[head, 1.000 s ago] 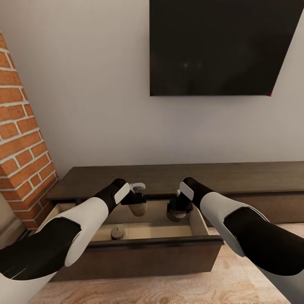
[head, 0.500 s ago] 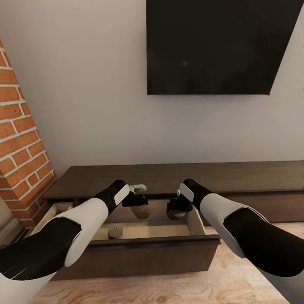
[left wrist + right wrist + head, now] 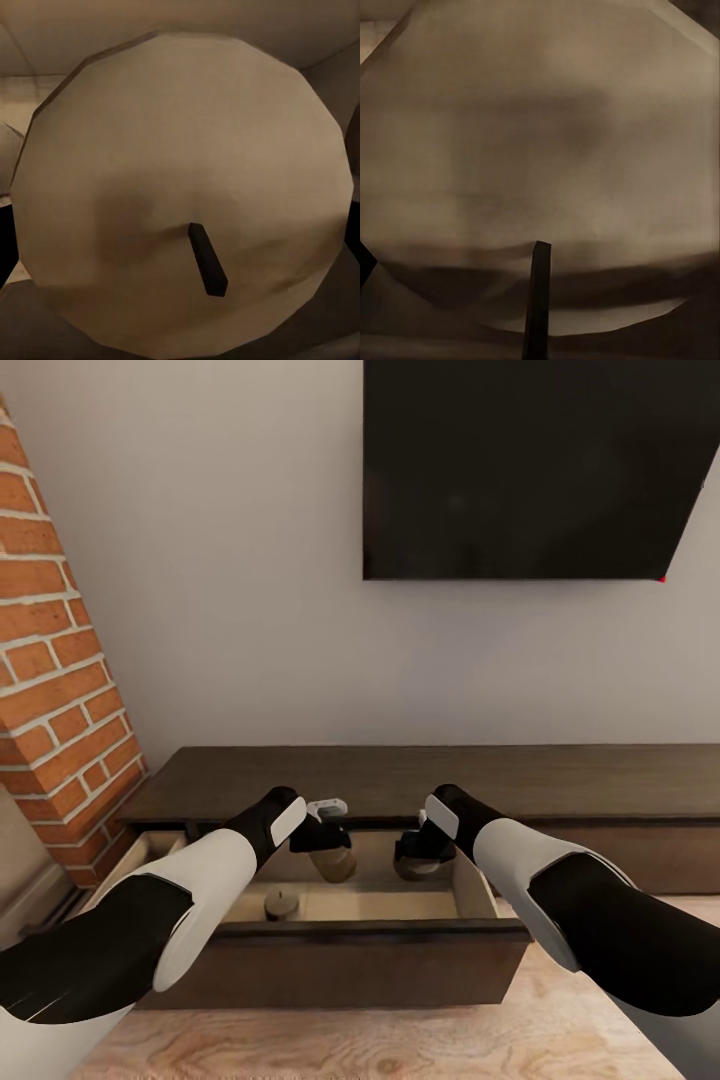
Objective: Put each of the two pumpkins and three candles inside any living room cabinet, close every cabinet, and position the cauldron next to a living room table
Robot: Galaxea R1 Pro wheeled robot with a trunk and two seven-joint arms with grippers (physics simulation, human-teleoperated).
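Observation:
The long dark-brown cabinet [image 3: 560, 780] has two drawers [image 3: 340, 960] pulled out, a wide one and another at its left, showing their pale insides. One candle [image 3: 281, 904] stands upright on the wide drawer's floor at the left. My left gripper [image 3: 330, 848] hangs over the drawer, shut on a second beige candle [image 3: 335, 863]; that candle's top and dark wick [image 3: 206, 259] sit close to the left wrist camera. My right gripper [image 3: 418, 855] is over the drawer's right part, shut on a third candle [image 3: 417, 868], whose top [image 3: 540, 150] and wick show up close in the right wrist view.
A brick fireplace [image 3: 60, 690] stands at the left beside the cabinet. A black flat screen [image 3: 530, 470] hangs on the grey wall above. Light wood floor [image 3: 420, 1045] lies in front of the drawer.
The camera has shifted, so the wall, screen and cabinet sit further right in the picture. Both arms keep the same pose, each still holding its candle over the drawer.

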